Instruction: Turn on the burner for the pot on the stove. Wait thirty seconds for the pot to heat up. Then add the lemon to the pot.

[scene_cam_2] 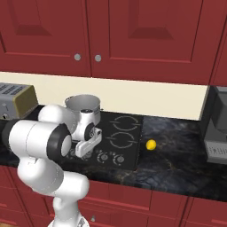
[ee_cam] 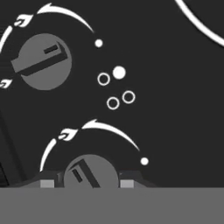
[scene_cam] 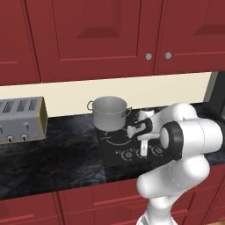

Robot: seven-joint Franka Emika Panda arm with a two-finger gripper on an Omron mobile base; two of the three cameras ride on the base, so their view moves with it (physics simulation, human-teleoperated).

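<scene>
The tool [ee_cam: 91, 181] is set partly open astride a knob [ee_cam: 90, 171] — contact cannot be confirmed. The stove [scene_cam_2: 128, 133] front is partly hidden by the arm; the pot [scene_cam: 109, 112] is seen behind.

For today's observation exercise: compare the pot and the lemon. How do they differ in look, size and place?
The pot is a grey steel cylinder with side handles; the lemon is round and bright yellow. The pot is far bigger. The pot stands on the stove; the lemon lies on the dark counter beside it. The gripper touches neither.
</scene>
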